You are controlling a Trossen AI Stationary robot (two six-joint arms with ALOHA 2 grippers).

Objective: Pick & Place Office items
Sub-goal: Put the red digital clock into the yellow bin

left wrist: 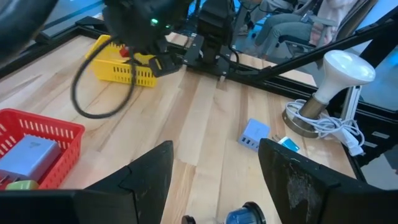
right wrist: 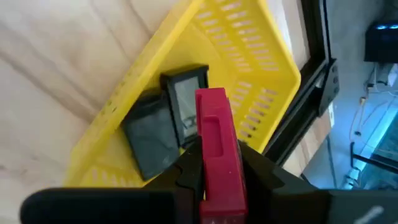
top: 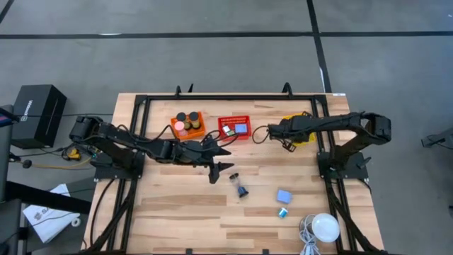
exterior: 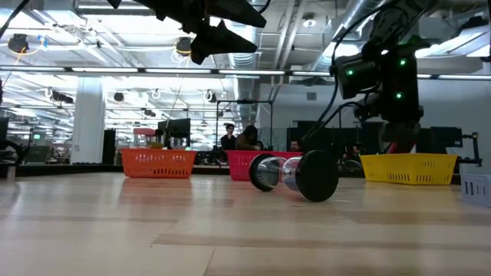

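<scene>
1. Lying nearest the low camera, an hourglass with black end caps [exterior: 295, 175] rests on the bare wood; from above it sits just past the left gripper's fingertips.
2. Nearby on the table's right part lie a pale blue block [top: 284, 196], a small teal piece [top: 282, 212] beside it, and the white dome [top: 325, 227] with its coiled cable at the front edge.
3. Over mid-table, the left gripper [top: 221, 159] hovers with its fingers spread wide, holding nothing.
4. Behind it stand the orange basket [top: 196, 132], holding dark and tan cylinders, and the red basket [top: 233, 134], holding a blue block.
5. Farthest right, the right gripper [right wrist: 221, 177] pinches a flat red rectangle [right wrist: 217, 146] above the yellow basket [right wrist: 261, 56], where a dark framed item [right wrist: 152, 134] already lies.
</scene>
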